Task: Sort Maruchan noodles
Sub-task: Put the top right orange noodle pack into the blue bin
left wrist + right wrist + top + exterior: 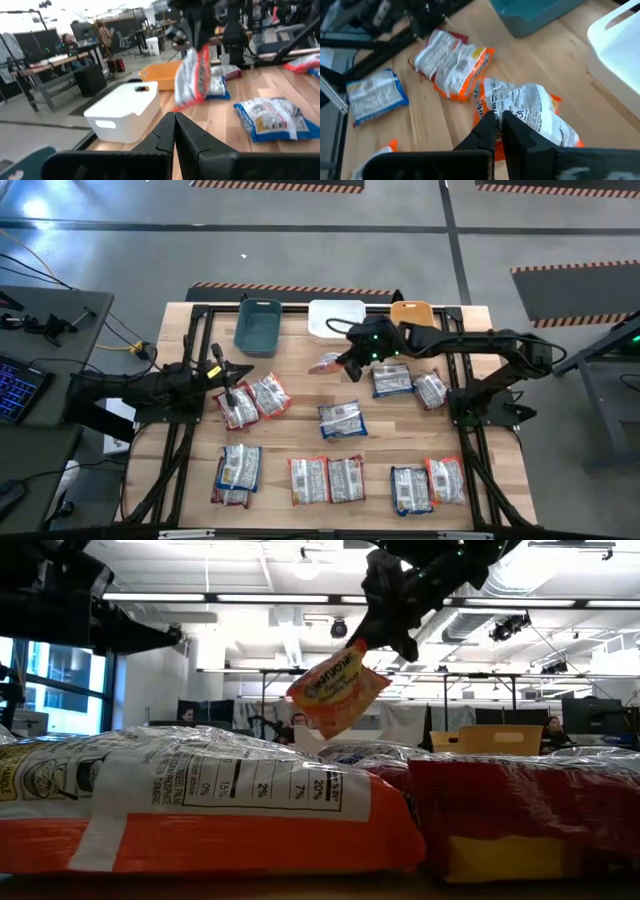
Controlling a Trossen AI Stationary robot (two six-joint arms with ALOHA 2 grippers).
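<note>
My right gripper [350,366] is over the table's far middle, shut on an orange Maruchan noodle packet [338,690] that hangs in the air; the left wrist view shows this packet's silvery back [194,80]. Several other packets lie flat on the wooden table [300,385]: two [252,400] near my left gripper, one [341,420] mid-table, a row [327,479] along the near edge. My left gripper [243,370] is shut and empty at the table's left side, pointing level. My right gripper pinches the orange packet between its two fingers at an end edge [492,106], by the upper corner [372,648]. The fingers slant down from the table's right side. The packet hangs tilted below them, clear of the table.
A teal bin [258,326], a white bin [335,318] and an orange bin [411,313] stand in a row along the far edge. Blue and red packets [392,379] lie under my right arm. People sit at desks beyond the table.
</note>
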